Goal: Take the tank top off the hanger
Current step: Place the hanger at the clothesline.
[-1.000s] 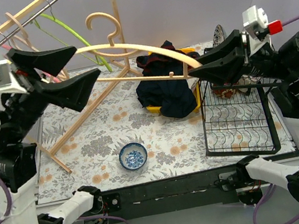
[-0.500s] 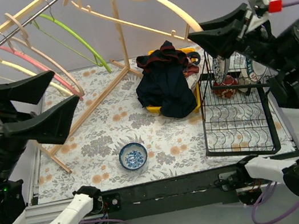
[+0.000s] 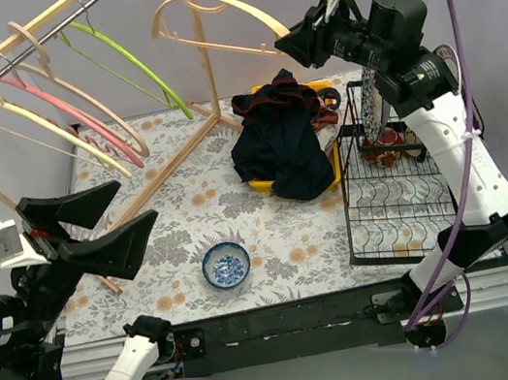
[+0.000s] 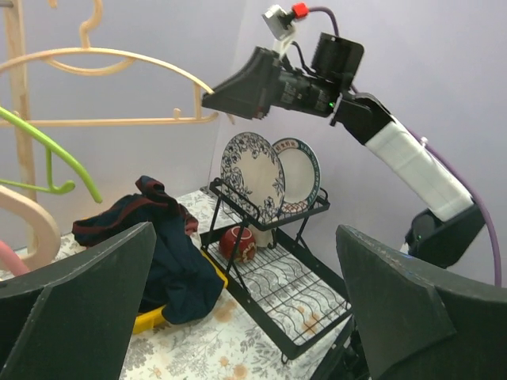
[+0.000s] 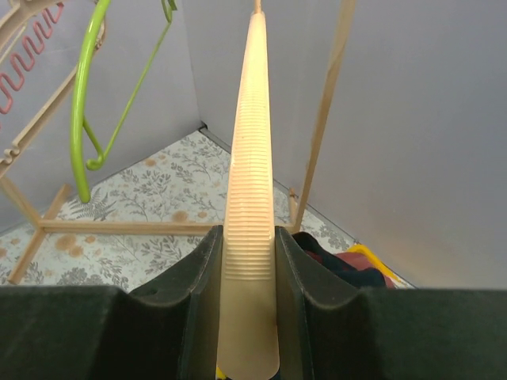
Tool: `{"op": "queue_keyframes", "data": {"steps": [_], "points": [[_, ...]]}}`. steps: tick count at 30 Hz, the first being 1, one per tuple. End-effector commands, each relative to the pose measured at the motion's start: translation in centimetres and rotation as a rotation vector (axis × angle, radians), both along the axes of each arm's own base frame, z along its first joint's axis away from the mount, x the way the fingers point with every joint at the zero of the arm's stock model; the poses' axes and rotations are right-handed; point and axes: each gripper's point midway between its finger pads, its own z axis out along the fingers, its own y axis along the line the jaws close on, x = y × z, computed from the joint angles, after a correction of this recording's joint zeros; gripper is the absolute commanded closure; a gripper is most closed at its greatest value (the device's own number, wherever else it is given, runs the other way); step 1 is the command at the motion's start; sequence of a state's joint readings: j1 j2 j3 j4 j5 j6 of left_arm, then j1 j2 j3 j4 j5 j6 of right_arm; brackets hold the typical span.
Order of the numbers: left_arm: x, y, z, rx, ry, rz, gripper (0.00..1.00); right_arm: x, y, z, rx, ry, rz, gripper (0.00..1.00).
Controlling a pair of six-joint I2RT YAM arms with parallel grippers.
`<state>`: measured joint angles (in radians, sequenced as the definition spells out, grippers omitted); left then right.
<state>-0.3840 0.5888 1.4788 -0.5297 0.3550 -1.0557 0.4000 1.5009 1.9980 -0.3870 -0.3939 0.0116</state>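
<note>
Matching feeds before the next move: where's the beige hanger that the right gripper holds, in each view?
Top external: beige hanger, top centre.
Left wrist: upper left, arching across the wall.
Right wrist: dead centre, running up from the bottom.
Shared landmark: green hanger.

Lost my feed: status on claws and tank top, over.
Left claw open, empty. Right claw shut on bare hanger. Tank top heaped on yellow bin. Nothing blocking.
</note>
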Motion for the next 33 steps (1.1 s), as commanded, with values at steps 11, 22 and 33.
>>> {"op": "queue_keyframes", "data": {"steps": [11, 22, 33], "points": [[1.6, -1.9, -5.5, 0.051, 0.091, -0.072, 0.02, 4.3, 7.9, 5.0, 0.145, -0.195, 0.012, 0.99], [1.1, -1.9, -4.6, 0.040, 0.073, -0.085, 0.02, 6.3, 14.1, 2.7, 0.195, -0.227, 0.053, 0.99], [3.9, -2.2, -6.4, 0.069, 0.120, -0.033, 0.02, 4.1, 12.6, -1.6, 0.156, -0.019, -0.004, 0.39]]}}
